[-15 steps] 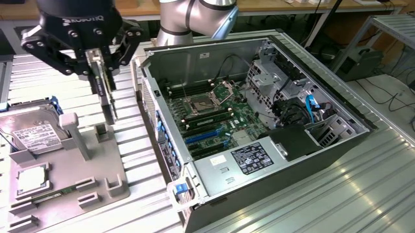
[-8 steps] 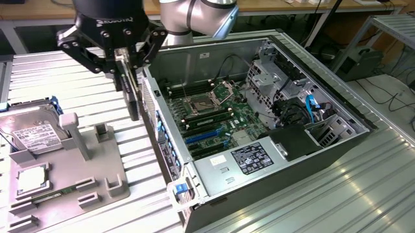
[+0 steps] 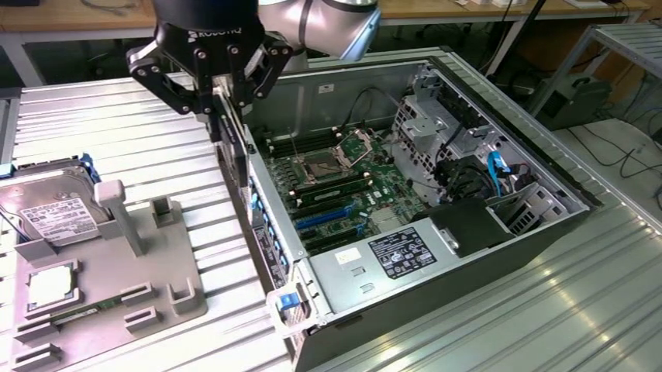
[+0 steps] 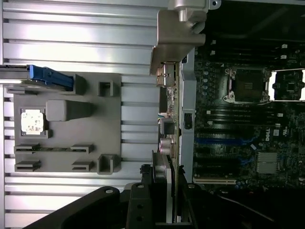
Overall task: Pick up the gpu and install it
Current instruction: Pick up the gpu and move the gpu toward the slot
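Note:
The gpu (image 3: 235,151) hangs edge-on as a thin dark card, pinched from above by my gripper (image 3: 222,108), which is shut on it. It is held upright over the rear wall of the open computer case (image 3: 271,256), at the exterior view's left side of the case. In the wrist view the gpu (image 4: 169,183) shows its pale metal edge between my dark fingers (image 4: 143,200), with my gripper (image 4: 167,210) closed around it. The motherboard (image 3: 342,194) with its blue expansion slots (image 3: 322,218) lies inside the case, below and to the exterior view's right of the card.
A grey fixture plate (image 3: 114,271) on the slatted table carries a silver hard drive (image 3: 52,217), a processor chip (image 3: 49,287) and a green memory stick (image 3: 88,311). Drive cages and cables (image 3: 466,155) crowd the case's far side. A power supply (image 3: 404,252) sits at its near end.

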`<state>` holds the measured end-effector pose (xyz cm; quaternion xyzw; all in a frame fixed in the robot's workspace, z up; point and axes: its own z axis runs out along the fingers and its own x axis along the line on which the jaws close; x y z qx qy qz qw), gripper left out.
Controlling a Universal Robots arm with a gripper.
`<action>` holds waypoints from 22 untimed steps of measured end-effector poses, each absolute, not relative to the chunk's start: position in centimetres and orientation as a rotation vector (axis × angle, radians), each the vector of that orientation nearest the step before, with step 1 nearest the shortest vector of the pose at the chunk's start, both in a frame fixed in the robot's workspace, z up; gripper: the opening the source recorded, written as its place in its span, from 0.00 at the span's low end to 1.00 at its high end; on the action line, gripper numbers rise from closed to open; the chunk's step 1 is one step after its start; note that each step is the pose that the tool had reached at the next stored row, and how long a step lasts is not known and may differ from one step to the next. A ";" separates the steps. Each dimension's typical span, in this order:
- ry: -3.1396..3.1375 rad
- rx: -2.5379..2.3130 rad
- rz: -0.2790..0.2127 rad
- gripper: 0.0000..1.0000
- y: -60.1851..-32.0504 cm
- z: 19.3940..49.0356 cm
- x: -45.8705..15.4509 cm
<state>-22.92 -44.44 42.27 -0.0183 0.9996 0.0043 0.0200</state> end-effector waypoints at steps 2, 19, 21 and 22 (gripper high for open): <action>3.100 -0.057 0.001 0.28 -44.4 42.2 -22.7; 3.100 -0.035 -0.003 0.28 -44.4 41.9 -18.0; 3.100 -0.026 -0.003 0.28 -44.4 41.8 -17.6; 3.100 -0.014 -0.003 0.28 -44.4 41.7 -17.3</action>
